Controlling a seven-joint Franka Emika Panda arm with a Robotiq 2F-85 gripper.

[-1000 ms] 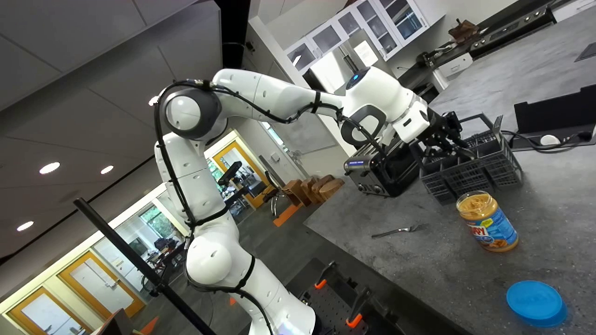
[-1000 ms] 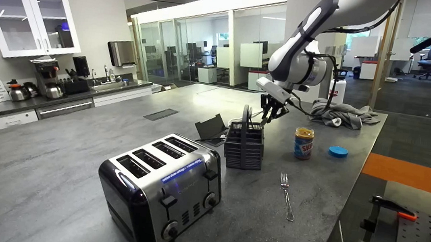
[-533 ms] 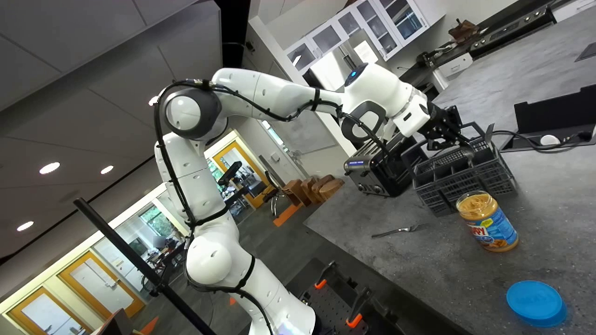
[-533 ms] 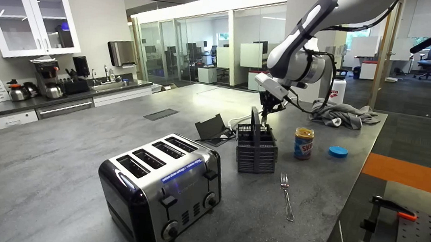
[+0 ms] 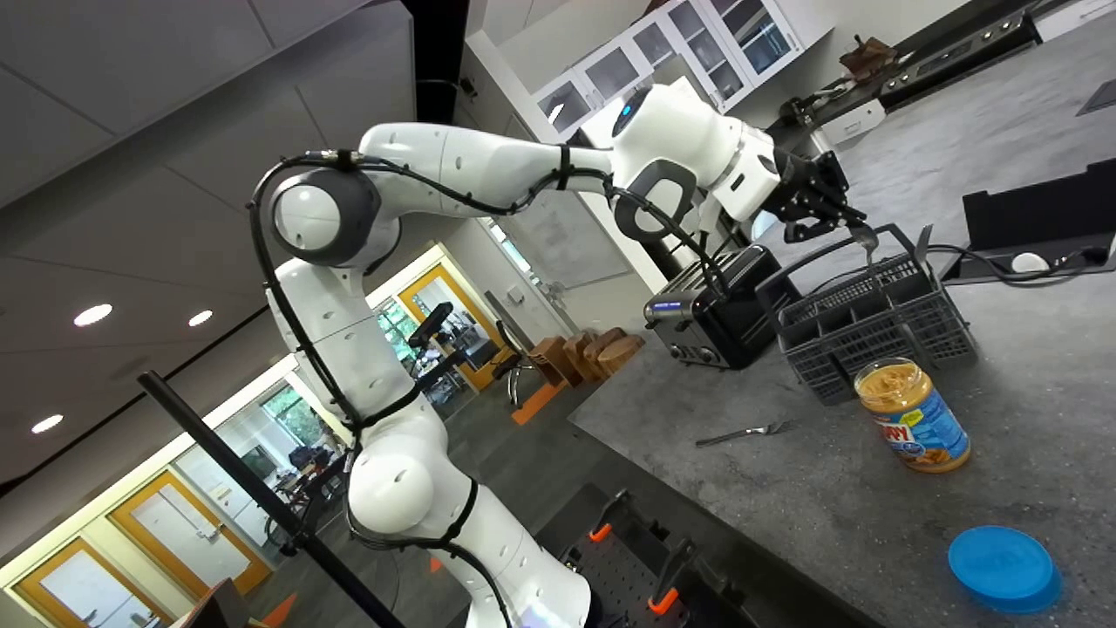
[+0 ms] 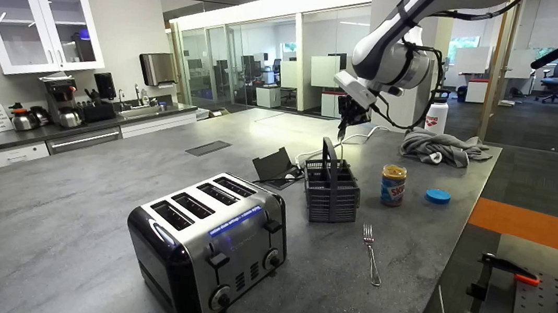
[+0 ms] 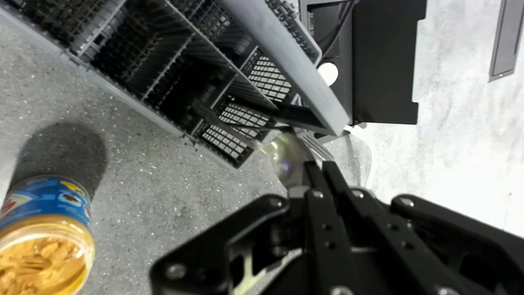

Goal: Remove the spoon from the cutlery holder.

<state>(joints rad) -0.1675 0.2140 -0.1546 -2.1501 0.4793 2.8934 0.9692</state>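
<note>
My gripper (image 5: pixel 860 225) is shut on the bowl of the silvery spoon (image 7: pixel 286 157). The fingers almost meet in the wrist view (image 7: pixel 321 166). The bowl (image 5: pixel 867 239) is at the fingertips, above the cutlery holder. The spoon's thin handle (image 6: pixel 342 150) hangs down, and its lower end is inside a compartment. The cutlery holder is a dark grey grid basket (image 5: pixel 876 344) with several compartments and an arched handle, upright on the counter; it also shows in an exterior view (image 6: pixel 332 204) and the wrist view (image 7: pixel 131 100). Another piece of cutlery (image 5: pixel 923 240) sticks up from it.
An open peanut butter jar (image 5: pixel 915 423) stands beside the holder. A blue lid (image 5: pixel 1003 563) and a fork (image 6: pixel 372 254) lie on the counter. A toaster (image 6: pixel 205 253) and a black flip-up box with cables (image 6: pixel 274 164) are near. A grey towel (image 6: pixel 442 149) lies behind.
My gripper has risen with the spoon, so more of its handle shows above the holder. The holder shifted sideways in the earlier half second and has stayed nearly put since.
</note>
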